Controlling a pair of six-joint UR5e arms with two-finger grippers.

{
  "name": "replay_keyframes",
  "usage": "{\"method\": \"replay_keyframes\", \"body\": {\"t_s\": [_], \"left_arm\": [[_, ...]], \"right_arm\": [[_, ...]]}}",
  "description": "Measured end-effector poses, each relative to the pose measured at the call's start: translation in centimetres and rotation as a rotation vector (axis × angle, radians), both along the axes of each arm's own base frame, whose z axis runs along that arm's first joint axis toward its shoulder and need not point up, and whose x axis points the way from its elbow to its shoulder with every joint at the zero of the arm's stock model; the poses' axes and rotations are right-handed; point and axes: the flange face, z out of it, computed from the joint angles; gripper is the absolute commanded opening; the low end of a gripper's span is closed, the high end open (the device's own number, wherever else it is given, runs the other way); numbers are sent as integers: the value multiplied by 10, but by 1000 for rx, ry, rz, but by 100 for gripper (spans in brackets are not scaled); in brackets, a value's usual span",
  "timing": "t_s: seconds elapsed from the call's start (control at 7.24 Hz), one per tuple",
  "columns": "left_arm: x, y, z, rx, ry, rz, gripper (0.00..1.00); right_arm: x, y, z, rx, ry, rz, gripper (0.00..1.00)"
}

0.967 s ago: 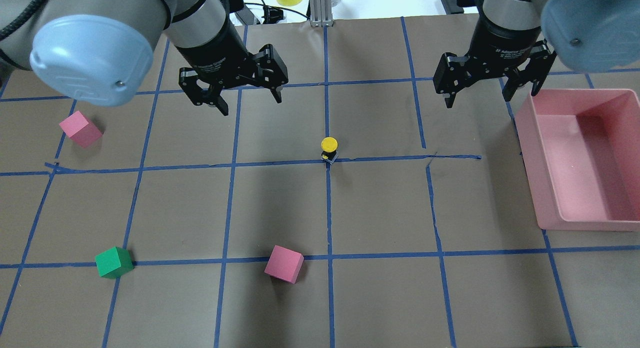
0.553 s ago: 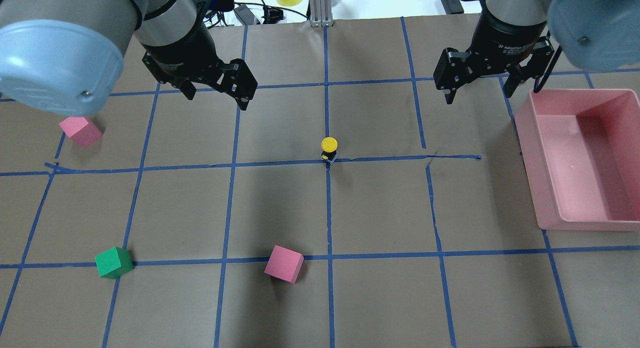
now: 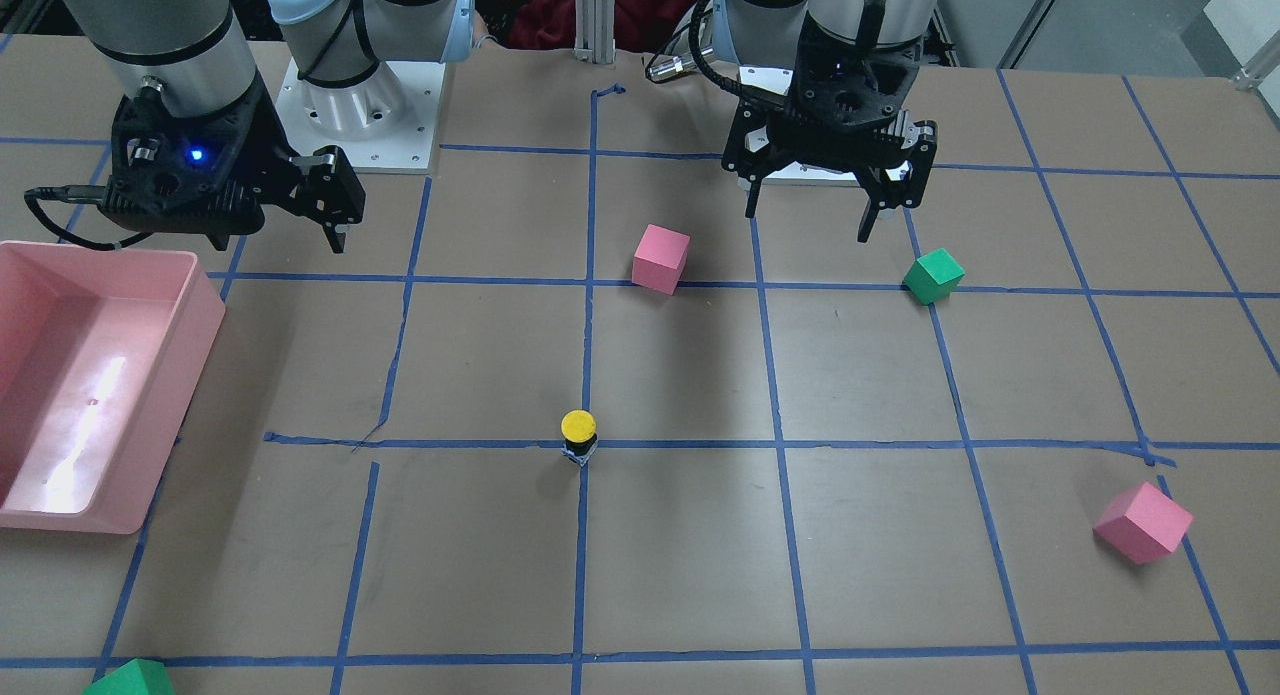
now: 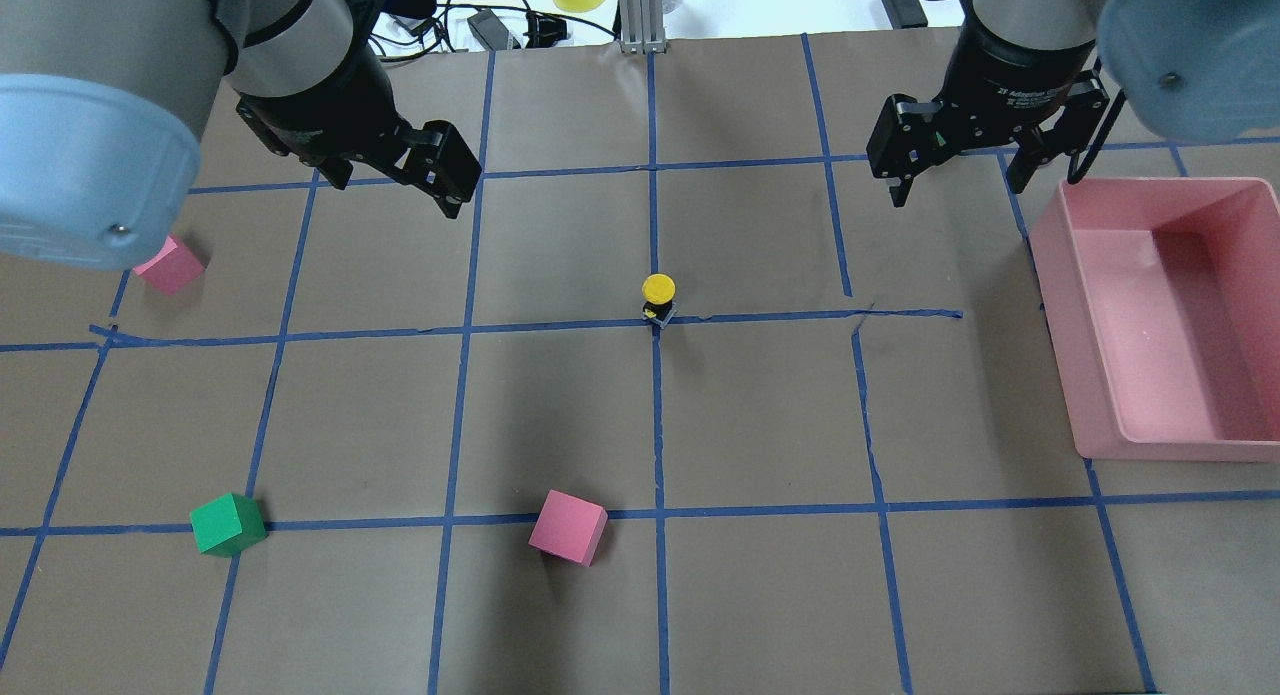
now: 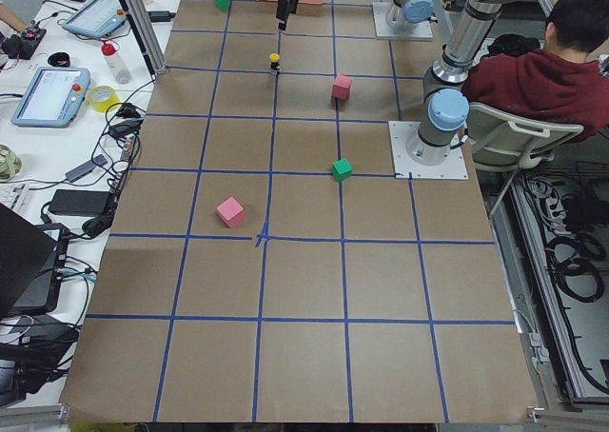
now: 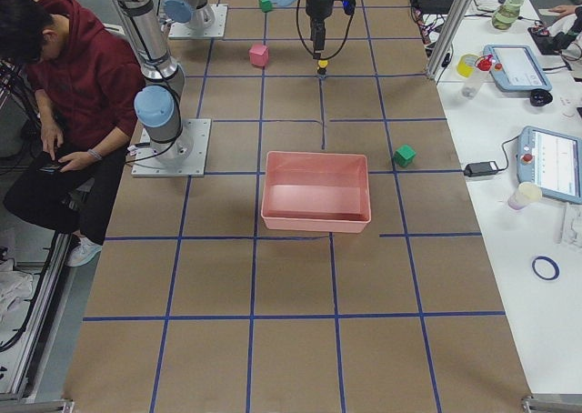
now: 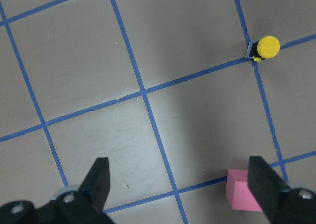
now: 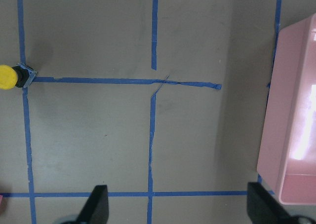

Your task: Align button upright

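Observation:
The button [image 4: 657,295] has a yellow cap and a black base. It stands upright on a crossing of blue tape lines at the table's middle, and also shows in the front view [image 3: 578,430] and in the left wrist view [image 7: 266,47]. It sits at the left edge of the right wrist view [image 8: 10,77]. My left gripper [image 4: 395,190] is open and empty, raised well to the far left of the button. My right gripper [image 4: 957,190] is open and empty, raised to the far right of it, beside the bin.
A pink bin [image 4: 1060,305] stands at the right edge. One pink cube [image 4: 568,527] lies near the front, another [image 4: 170,265] at the left, partly under my left arm. A green cube [image 4: 228,523] lies front left. Blue tape lines grid the brown paper.
My left arm has swung leftward, away from the button, and now partly covers the left pink cube. My right gripper has barely shifted. The button has not moved.

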Motion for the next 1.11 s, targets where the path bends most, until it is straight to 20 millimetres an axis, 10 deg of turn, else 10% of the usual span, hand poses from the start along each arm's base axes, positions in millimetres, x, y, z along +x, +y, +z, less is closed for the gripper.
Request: {"method": "replay_keyframes", "body": {"t_s": [1.11], "left_arm": [[1,1,3,-24,19,83,100]], "right_arm": [[0,0,-2,2,0,-8,100]]}}
